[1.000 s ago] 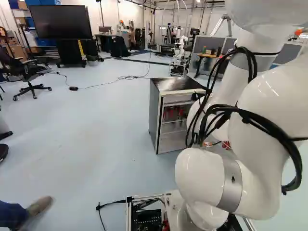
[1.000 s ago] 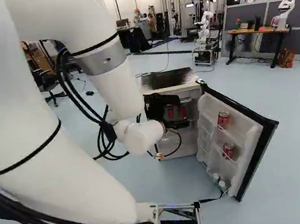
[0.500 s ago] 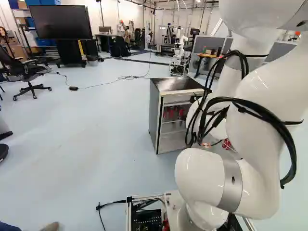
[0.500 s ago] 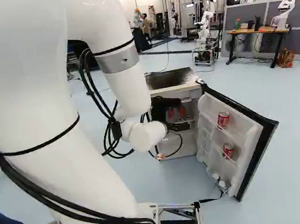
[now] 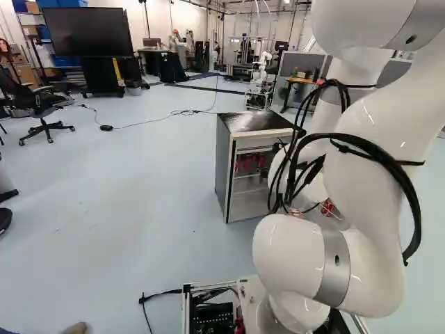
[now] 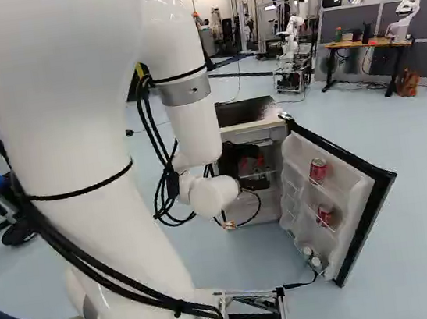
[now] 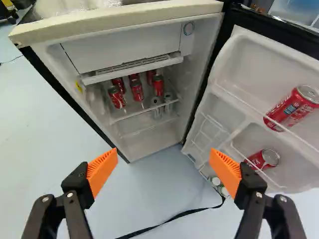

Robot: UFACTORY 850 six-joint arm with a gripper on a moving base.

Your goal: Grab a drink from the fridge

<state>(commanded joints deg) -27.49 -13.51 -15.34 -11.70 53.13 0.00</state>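
Arm (image 6: pixel 76 130) shifted; its fingers (image 6: pixel 234 157) stand wide open, red cans (image 7: pixel 136 90) ahead inside the fridge (image 7: pixel 114 21).

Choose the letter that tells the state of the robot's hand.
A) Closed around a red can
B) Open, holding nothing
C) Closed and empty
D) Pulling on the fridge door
B: the hand has its orange pads wide apart with nothing gripped between them, and the fridge door swung open off to one side.
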